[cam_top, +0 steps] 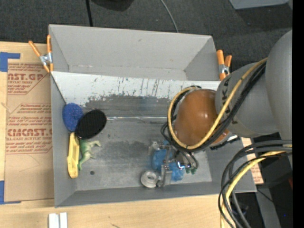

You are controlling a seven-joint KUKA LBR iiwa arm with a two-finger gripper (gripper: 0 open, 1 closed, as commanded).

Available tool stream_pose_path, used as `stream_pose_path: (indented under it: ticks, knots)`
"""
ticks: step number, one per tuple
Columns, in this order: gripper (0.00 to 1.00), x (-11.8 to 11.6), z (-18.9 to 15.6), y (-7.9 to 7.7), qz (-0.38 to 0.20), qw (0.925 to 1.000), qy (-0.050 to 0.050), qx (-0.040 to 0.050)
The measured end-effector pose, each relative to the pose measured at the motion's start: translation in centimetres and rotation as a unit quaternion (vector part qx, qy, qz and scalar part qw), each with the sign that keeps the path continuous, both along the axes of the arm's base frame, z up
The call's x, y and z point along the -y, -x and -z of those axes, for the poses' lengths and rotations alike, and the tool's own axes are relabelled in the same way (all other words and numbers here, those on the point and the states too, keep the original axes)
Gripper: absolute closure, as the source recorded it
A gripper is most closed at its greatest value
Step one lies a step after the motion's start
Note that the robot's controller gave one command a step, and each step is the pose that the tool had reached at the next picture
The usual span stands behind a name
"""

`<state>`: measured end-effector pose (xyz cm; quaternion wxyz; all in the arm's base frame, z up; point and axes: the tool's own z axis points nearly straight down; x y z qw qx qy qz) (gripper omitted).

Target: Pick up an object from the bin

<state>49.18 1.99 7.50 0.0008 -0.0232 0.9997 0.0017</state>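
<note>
The grey metal bin (128, 56) takes up the middle of the view. The arm's orange wrist cover (197, 115), ringed by yellow-and-black cables, hangs over the bin's right part. Below that cover the gripper (173, 167) sits low over the bin floor, close to the near wall. Under and around it lies a bright blue thing (157, 161) of irregular shape with pale grey parts. Blue shows at the gripper's left and again at its lower right.

Well away to the gripper's left lie a yellow strip (72, 156), a black oval pad (91, 122), a blue ball (71, 115) touching the pad, and a small green toy figure (88, 148). Just left of the gripper, below the blue thing, lies a small silver ring (149, 179).

The cover and cables hide the gripper's upper part, and the blue thing's outline is lost among the metal. I cannot tell what kind of thing it is, nor whether the gripper is wide, narrow or closed on it.
</note>
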Motion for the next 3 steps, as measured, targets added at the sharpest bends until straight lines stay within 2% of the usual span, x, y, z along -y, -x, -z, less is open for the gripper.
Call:
stream_pose_path:
  ticks: [1,2,3]
  knots:
    - [0.00,2.7,0.1,-0.3,-0.004,1.0000,0.001,0.0005]
    - [0.00,6.1,0.4,-2.5,-0.030,0.9995,-0.001,0.0004]
    - [0.00,10.7,0.5,-3.1,-0.033,0.9995,0.000,0.0014]
